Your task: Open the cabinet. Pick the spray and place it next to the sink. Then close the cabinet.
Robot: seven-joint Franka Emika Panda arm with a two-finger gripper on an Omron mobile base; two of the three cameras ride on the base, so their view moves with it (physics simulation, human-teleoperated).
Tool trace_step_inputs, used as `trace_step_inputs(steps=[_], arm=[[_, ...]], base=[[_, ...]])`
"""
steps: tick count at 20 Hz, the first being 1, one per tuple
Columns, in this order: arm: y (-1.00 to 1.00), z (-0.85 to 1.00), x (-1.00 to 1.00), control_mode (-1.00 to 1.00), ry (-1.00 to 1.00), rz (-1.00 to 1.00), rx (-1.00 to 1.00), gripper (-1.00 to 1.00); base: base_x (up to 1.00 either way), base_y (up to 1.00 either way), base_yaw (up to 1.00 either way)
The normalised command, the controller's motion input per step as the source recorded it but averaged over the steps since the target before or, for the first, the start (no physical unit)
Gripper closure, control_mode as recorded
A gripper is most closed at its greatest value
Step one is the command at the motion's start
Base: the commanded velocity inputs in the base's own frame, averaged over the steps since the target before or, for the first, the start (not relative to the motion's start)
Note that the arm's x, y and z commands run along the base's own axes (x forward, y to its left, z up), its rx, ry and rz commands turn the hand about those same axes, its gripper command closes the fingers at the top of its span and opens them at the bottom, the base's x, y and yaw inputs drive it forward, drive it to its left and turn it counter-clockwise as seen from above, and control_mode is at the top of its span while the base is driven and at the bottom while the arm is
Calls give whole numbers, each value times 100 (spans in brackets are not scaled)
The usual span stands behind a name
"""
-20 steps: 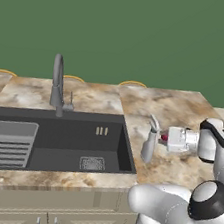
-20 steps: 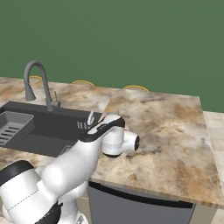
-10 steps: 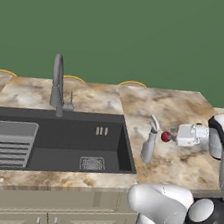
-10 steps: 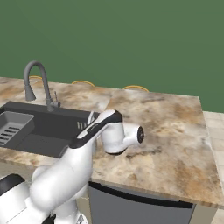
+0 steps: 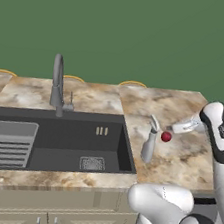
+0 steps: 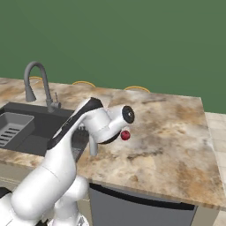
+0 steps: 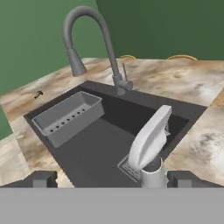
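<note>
Here the spray point(image 5: 148, 148) stands beside the sink point(image 5: 110, 149) — pincer point(image 7: 111, 178) wide open, empty.

A grey ribbed drying rack point(image 5: 7, 143) sits low at the left of the left base view, and it shows again left of centre in the hand view. A small red ball point(image 5: 166, 137) shows right of centre. 3 yellow arcs point(image 5: 132, 83) peek over the far counter point(image 5: 185, 106) edge, beneath the green wall point(image 5: 123, 30).

Spray point(image 5: 148, 148) stands on counter point(image 5: 188, 160) right of sink point(image 5: 59, 142).
</note>
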Motion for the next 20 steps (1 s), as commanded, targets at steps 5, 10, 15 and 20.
trace_step_inputs(steps=[5,10,15,20], arm=[[1,51,-32,-100,3,-30,-14,-100],[22,25,-24,-100,7,-30,-17,-100],[61,17,0,-100,23,-23,-21,-100],[20,55,0,-100,23,-22,-16,-100]], base=[[0,0,0],[0,0,0],[0,0,0],[0,0,0]])
